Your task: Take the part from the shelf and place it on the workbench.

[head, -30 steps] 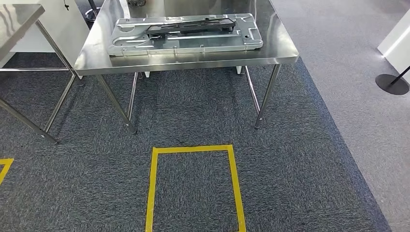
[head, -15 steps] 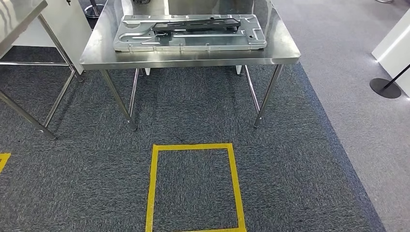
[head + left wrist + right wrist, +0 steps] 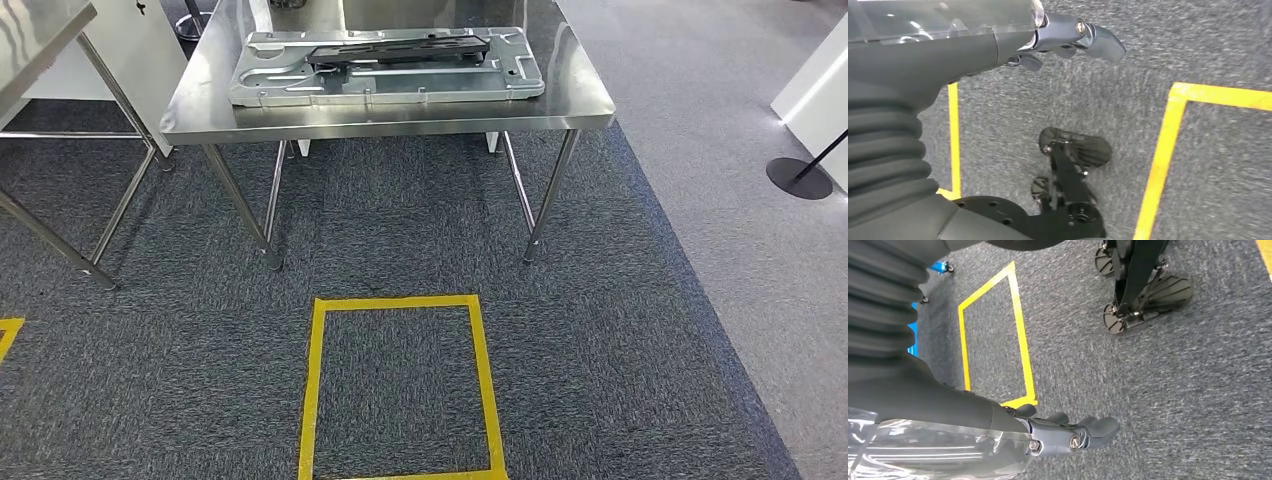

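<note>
The part (image 3: pixel 385 67), a flat silver stamped panel with a black piece on its top, is seen lying on the steel workbench (image 3: pixel 400 118) at 12 o'clock in the head view. A yellow tape square (image 3: pixel 398 385) is marked on the carpet at 6 o'clock. The left hand (image 3: pixel 1068 37) and right hand (image 3: pixel 1068 432) are hung over the carpet, fingers loosely extended, with nothing held.
</note>
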